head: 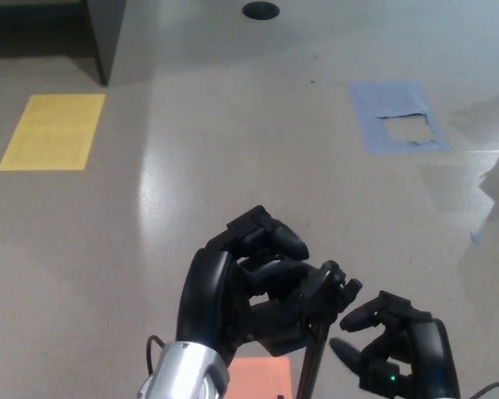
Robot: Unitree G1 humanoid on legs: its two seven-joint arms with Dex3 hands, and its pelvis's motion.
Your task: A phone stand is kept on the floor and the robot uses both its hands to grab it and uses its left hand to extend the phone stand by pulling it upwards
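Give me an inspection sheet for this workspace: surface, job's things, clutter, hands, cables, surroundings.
Surface: grey polished floor with light glare; yellow patch at left, blue patch with a torn middle at right, orange patch at the bottom edge.
Job's things: phone stand, only a thin dark pole and its black top show among the hands.
Clutter: nothing seen.
Hands: left hand closed on the top of the stand; right hand beside the pole, fingers apart, holding nothing.
Cables: thin black cable by the left wrist.
Surroundings: dark furniture at top left; round black disc at the top edge.
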